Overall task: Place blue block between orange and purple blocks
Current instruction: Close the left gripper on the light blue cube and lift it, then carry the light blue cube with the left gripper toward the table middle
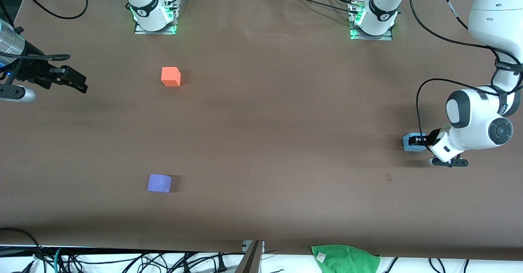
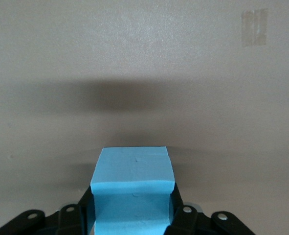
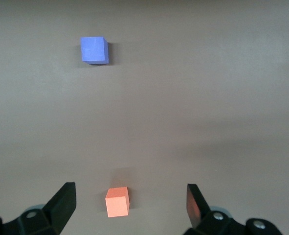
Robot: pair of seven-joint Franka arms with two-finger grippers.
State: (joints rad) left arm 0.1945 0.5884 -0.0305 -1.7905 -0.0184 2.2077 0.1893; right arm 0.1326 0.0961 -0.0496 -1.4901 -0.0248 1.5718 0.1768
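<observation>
The small sky-blue matte cube (image 1: 410,142) is sitting near the left arm's end of the brown table (image 1: 286,101), with the left gripper (image 1: 417,140) closing around it. The bright orange matte cube (image 1: 170,77) and the violet-purple matte cube (image 1: 159,183) are lying toward the right arm's end, the purple one nearer the front edge. The right gripper (image 1: 79,83) is hanging open over that end's edge.

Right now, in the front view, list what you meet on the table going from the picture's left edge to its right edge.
Right gripper → purple block → orange block → green cloth → blue block, held in the left gripper.
</observation>
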